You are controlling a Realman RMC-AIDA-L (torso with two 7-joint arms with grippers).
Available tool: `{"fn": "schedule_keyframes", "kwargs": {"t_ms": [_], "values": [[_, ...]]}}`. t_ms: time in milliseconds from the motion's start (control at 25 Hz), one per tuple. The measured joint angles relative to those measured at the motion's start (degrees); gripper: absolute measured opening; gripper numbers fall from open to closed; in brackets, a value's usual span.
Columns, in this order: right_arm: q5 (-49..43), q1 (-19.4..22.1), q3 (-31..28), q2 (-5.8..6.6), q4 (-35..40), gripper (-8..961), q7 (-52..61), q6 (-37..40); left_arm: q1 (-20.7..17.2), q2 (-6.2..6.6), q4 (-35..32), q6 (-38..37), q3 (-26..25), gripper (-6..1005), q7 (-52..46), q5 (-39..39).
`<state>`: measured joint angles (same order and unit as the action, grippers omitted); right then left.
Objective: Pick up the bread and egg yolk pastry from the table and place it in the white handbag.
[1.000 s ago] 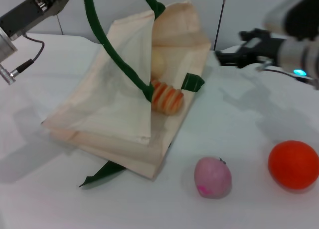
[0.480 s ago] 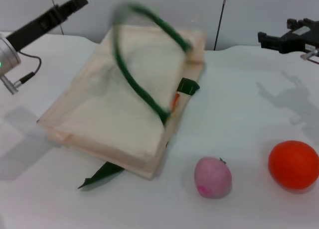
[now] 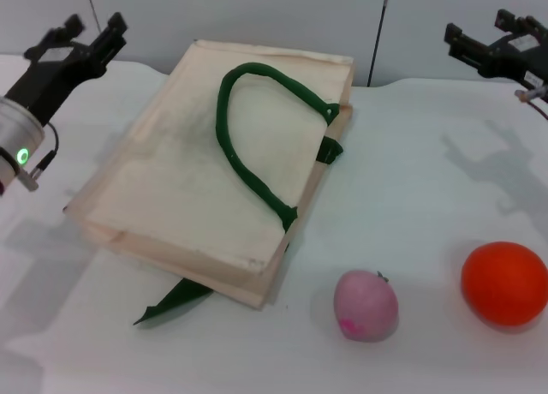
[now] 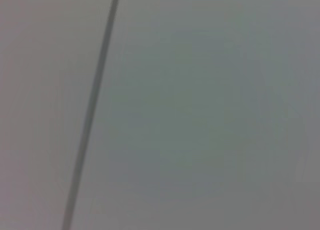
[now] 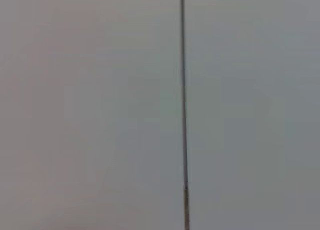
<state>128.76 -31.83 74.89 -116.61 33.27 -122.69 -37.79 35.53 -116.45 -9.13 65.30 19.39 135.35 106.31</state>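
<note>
Bag flap has dropped since earlier frame; bread, pastry no longer visible, presumably inside. Left gripper [image 3: 88,36] raised far left, clear of bag, jaws spread, empty. White handbag [image 3: 188,188] lies flat, centre-left on counter [image 3: 411,197], green handle [image 3: 257,146] looped on top. Pink fruit [image 3: 366,305] near centre-right. Orange ball [image 3: 505,283] near right. Right gripper [image 3: 479,43] raised far right, jaws apart, empty. Wrist views show only blank wall.

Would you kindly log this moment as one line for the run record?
cream-white cloth handbag: flat, closed, green strap on top | bread, pastry: not visible | left pincer: raised, open, empty | right pincer: raised, empty
</note>
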Motion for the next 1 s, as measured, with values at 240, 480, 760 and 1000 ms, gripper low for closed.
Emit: {"fn": "schedule_keyframes", "kwargs": {"t_ms": [240, 480, 760, 1000], "values": [[32.4, -4.68, -1.36, -0.42, -21.76, 885, -28.74, -17.57, 0.14, 0.0, 4.08, -0.19, -0.56, 800, 8.95, 7.28], [38.48, -7.64, -15.87, -0.59, -34.56, 884, -38.99, -27.95, -0.62, -0.09, 5.45, 0.58, -0.61, 843, 10.7, 12.15], [37.11, -7.0, -18.92, -0.39, -35.81, 884, -38.62, -28.75, -1.1, -0.12, 5.48, 0.71, -0.66, 855, 11.93, 13.02], [36.45, -6.91, -19.04, -0.37, -36.32, 884, -38.43, -29.32, -1.1, -0.15, 5.48, 0.74, -0.66, 852, 12.18, 13.07]]}}
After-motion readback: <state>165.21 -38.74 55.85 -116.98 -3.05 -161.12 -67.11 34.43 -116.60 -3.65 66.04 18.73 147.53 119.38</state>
